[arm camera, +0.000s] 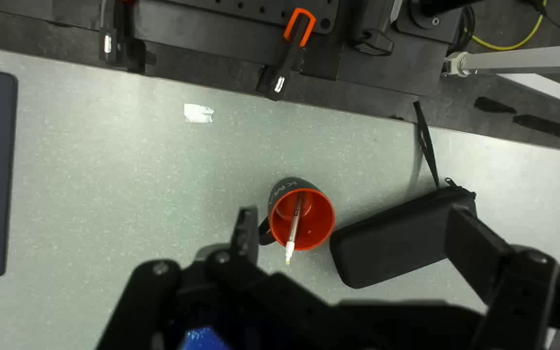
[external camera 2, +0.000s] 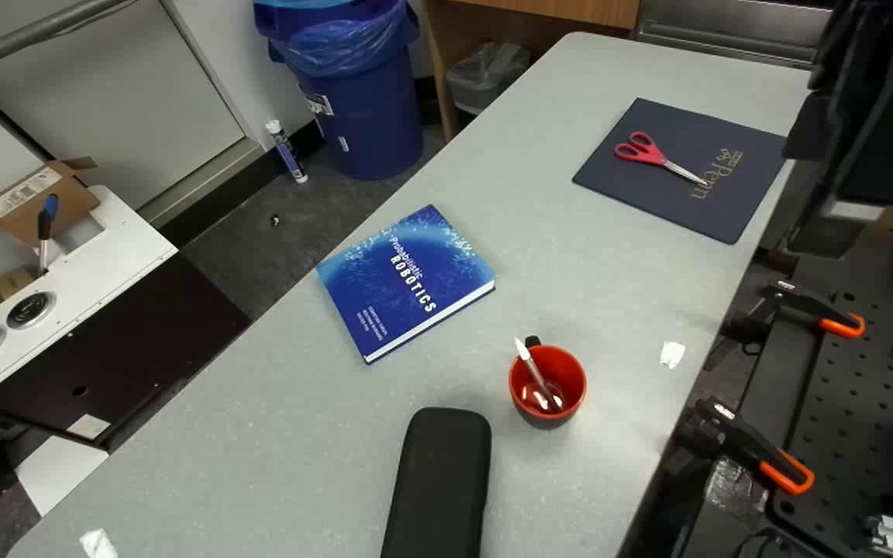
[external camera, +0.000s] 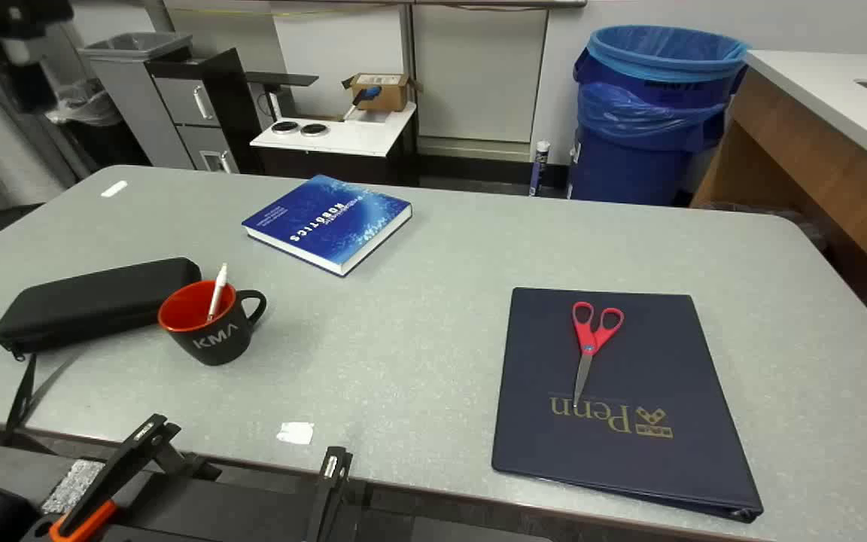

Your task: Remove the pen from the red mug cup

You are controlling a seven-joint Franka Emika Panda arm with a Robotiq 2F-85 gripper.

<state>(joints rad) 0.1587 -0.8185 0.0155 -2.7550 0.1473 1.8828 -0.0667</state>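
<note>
The red mug cup, dark outside with a red inside, stands upright on the table in both exterior views (external camera: 215, 342) (external camera 2: 573, 380) and in the wrist view (arm camera: 316, 221). The pen (external camera: 219, 287), thin and whitish, leans inside it with its white end above the rim; it also shows in an exterior view (external camera 2: 533, 367) and in the wrist view (arm camera: 293, 229). My gripper (arm camera: 356, 223) is wide open and empty, above the table. In the wrist view the mug and pen appear between its fingers, nearer the left finger. The pen's lower end is inside the mug.
A long black pouch (external camera: 102, 301) lies beside the mug. A blue book (external camera: 328, 222) lies farther back. Red-handled scissors (external camera: 591, 339) rest on a dark Penn folder (external camera: 629, 459). Black clamps (external camera: 140, 444) sit at the table's near edge.
</note>
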